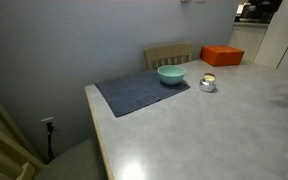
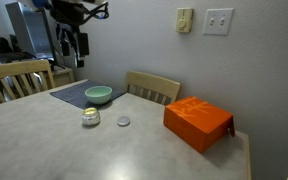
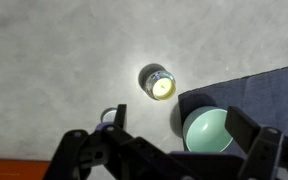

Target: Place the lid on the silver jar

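Note:
The silver jar point(image 1: 207, 83) stands on the bare tabletop and shows a pale yellow inside from above in the wrist view point(image 3: 158, 83); it also shows in an exterior view point(image 2: 91, 118). Its small round lid point(image 2: 123, 121) lies flat on the table a short way beside it. In the wrist view the lid point(image 3: 107, 116) is partly hidden behind one finger. My gripper point(image 3: 181, 113) is open and empty, high above the table over the jar, lid and teal bowl. It hangs at the upper left in an exterior view point(image 2: 76, 48).
A teal bowl point(image 1: 171, 74) sits on a grey mat point(image 1: 134, 92) next to the jar. An orange box point(image 2: 198, 123) stands near the table's far edge. A wooden chair point(image 2: 152, 88) is behind the table. The wall is close.

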`<act>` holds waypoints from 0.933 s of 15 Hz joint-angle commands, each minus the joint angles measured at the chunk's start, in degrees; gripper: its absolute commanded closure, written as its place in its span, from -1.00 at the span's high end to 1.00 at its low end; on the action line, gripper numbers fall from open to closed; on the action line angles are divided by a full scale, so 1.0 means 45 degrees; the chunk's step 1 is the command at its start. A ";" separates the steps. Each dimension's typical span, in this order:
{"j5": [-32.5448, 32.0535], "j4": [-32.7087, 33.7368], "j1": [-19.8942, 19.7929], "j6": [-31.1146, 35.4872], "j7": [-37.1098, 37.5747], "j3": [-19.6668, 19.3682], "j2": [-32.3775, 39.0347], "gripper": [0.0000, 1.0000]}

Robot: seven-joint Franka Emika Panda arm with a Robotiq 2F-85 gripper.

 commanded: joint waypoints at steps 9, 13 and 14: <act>-0.0015 0.4026 -0.1039 -0.1150 0.0500 0.0424 0.4417 1.00; 0.0408 0.3786 -0.1062 0.1740 0.0195 0.0698 0.4998 1.00; 0.0699 0.3843 -0.1181 0.2237 0.0056 0.0841 0.5308 1.00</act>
